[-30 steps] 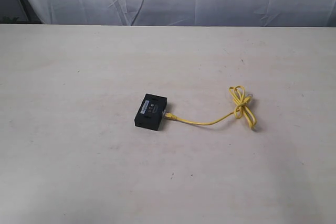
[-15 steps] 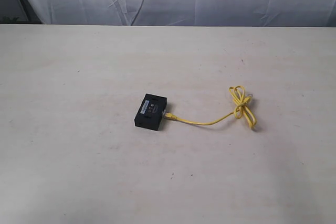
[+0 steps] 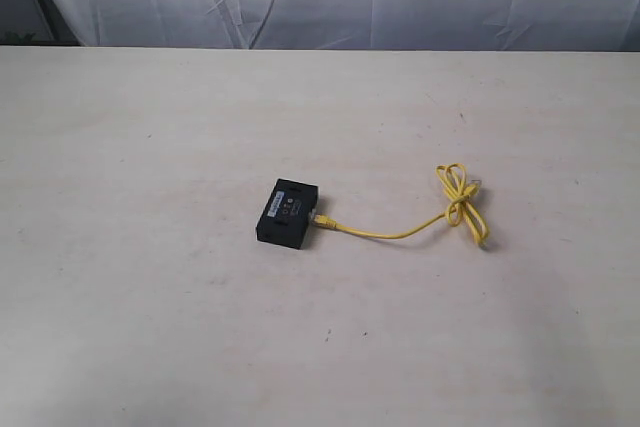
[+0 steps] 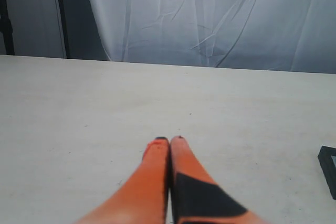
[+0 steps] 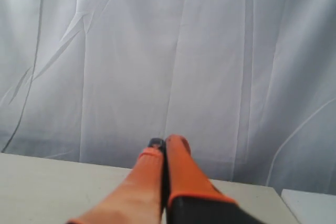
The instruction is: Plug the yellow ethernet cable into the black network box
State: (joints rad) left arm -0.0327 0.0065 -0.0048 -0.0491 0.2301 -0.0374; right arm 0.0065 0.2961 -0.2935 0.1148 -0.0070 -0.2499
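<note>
Black network box (image 3: 288,214) lies flat mid-table (image 3: 150,297). Yellow ethernet cable (image 3: 400,232) runs from the box's right side to a loose knot farther right. Plug end touches the box; seated or not, cannot tell. Likely step: approach not begun. Next move calls for pinching the plug and pressing it home.

Left gripper (image 4: 169,140): jaws closed, empty, box corner well apart. Right gripper (image 5: 164,142): closed, empty, facing curtain (image 5: 210,51).
</note>
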